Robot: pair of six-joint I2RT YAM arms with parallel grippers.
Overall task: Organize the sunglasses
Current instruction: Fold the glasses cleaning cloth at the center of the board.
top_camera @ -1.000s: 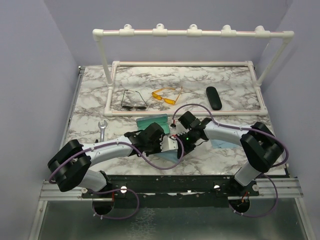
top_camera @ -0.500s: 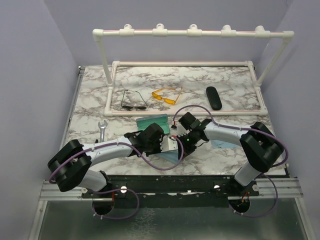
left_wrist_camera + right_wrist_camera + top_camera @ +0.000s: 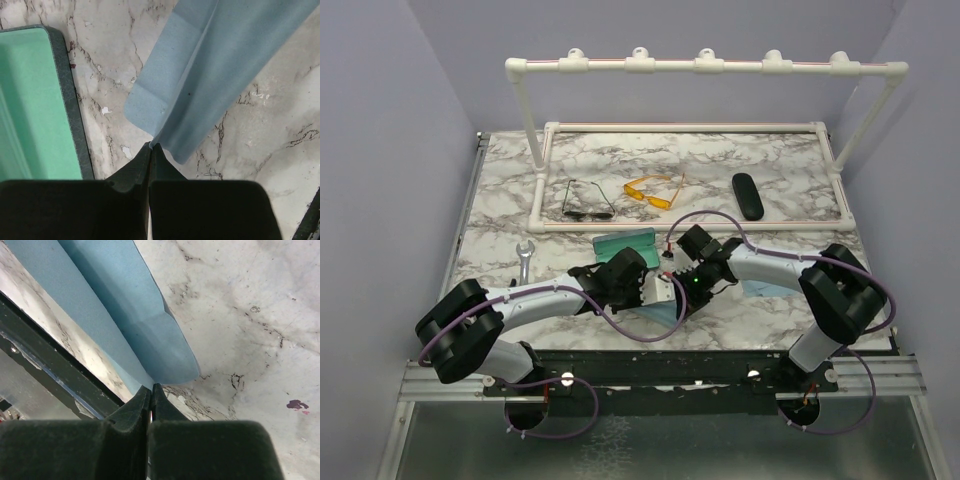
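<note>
Walls (image 3: 380, 150): plain lavender, closing in at left, right and back of frame. Tabletop (image 3: 720, 160): white marble pattern, grey veins, fills middle of frame. Tall white PVC pipe bar (image 3: 705, 66) spans upper frame, five clip fittings along top. Low PVC pipe rectangle (image 3: 685, 127) lies on far half of tabletop. Aluminium rail (image 3: 430, 378) runs along near table edge, lower frame. Dull grey surface (image 3: 670, 445) along bottom edge. Light even, diffuse; shadows soft.
</note>
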